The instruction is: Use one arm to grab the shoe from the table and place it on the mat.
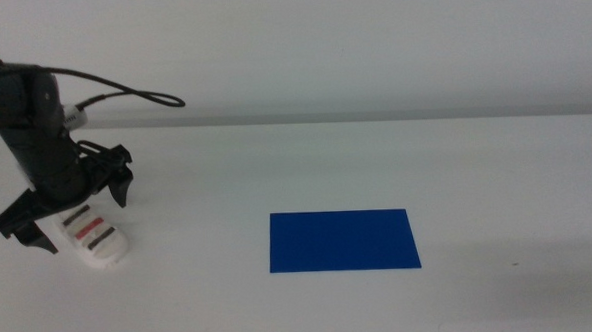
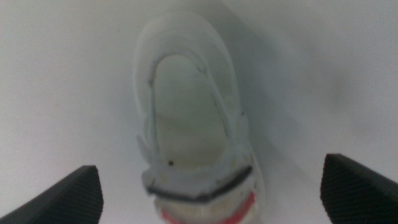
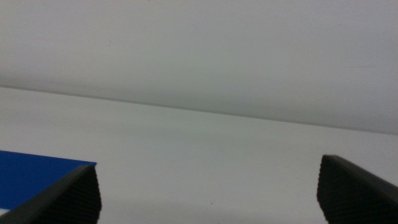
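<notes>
The white shoe (image 1: pixel 92 238) with dark grey and red straps lies on the white table (image 1: pixel 376 162) at the left. The left arm (image 1: pixel 34 127) comes in from the left, and its gripper (image 1: pixel 73 211) hangs open just above the shoe, one jaw on each side. In the left wrist view the shoe (image 2: pixel 189 124) lies between the wide-open jaws of the left gripper (image 2: pixel 214 193), heel opening and straps showing. The blue mat (image 1: pixel 342 240) lies flat at the middle of the table, apart from the shoe. The right gripper (image 3: pixel 211 193) is open and empty, with a corner of the mat (image 3: pixel 37 177) showing.
A black cable (image 1: pixel 123 90) loops from the left arm over the table's back edge. A pale wall stands behind the table.
</notes>
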Tool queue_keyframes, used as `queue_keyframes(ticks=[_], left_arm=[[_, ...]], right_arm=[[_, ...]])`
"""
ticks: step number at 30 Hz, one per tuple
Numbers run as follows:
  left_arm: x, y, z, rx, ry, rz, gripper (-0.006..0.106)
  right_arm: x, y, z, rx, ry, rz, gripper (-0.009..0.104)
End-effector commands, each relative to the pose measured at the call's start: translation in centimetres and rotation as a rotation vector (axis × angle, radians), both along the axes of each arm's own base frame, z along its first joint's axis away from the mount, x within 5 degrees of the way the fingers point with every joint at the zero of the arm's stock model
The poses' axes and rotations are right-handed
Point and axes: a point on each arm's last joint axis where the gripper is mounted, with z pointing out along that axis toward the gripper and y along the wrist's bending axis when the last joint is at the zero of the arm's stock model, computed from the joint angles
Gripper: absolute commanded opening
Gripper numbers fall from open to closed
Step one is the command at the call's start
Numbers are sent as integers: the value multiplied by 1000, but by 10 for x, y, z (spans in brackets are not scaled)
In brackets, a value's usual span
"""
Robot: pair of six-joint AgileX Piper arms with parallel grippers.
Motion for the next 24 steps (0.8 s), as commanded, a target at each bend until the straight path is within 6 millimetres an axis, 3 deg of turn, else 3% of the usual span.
queue_keyframes(ticks=[1,6,9,12,16,19,24], left_arm=[[4,1,-7,-8,-10,13,94],[6,1,-20,-8,20,13,93],[6,1,-22,-4,23,6,84],[8,2,-22,7,2,0,64],[10,6,-19,0,-22,17,26],[4,6,1,-11,-7,26,0],[-17,-17,58,56,-13,21,-2]], right_arm=[[-1,0,-12,-1,-2,0,93],[-1,0,-12,-1,-2,0,93],[-1,0,-12,-1,-2,0,93],[-1,0,-12,-1,-2,0,93],[-1,0,-12,-1,-2,0,93],[-1,0,-12,-1,-2,0,93],[-1,0,-12,-1,-2,0,93]])
